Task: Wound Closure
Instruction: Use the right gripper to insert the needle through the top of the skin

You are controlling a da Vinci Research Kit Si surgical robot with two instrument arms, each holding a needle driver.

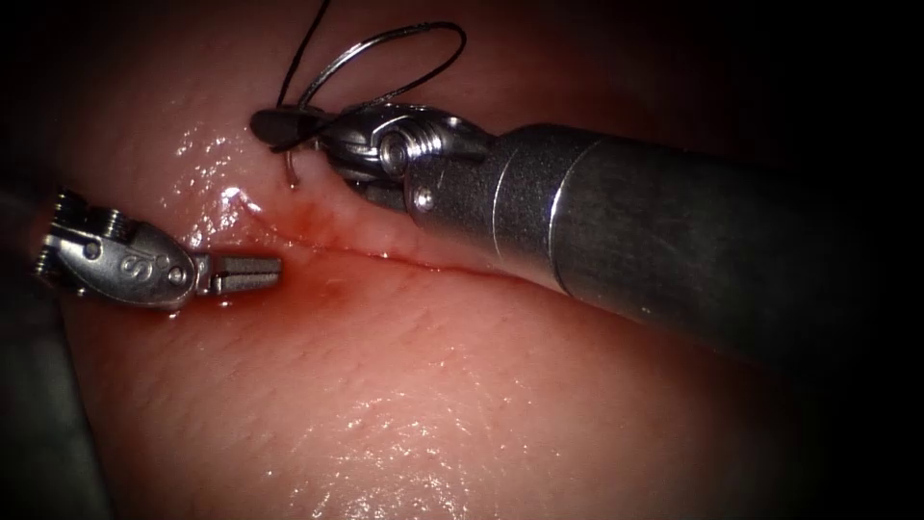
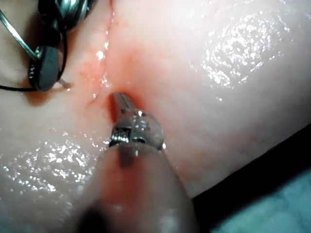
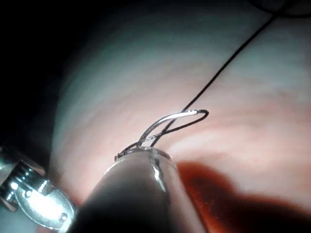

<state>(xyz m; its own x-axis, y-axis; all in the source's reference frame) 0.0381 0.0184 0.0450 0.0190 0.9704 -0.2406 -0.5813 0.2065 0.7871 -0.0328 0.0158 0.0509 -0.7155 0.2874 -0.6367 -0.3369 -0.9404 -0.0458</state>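
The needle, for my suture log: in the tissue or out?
In. The right tool, jaws shut, holds the needle with its point in the tissue; the left tool holds nothing.

2 tools, 1 needle, 1 thread, 1 cut, 1 tissue.

Light: bright at centre, dark vignette around the endoscope view's edges.
Glare: wet specular patches on the glistening pink tissue.
Shadow: dark under the grey metal right tool.
Focus: near shafts blurred in both wrist views.
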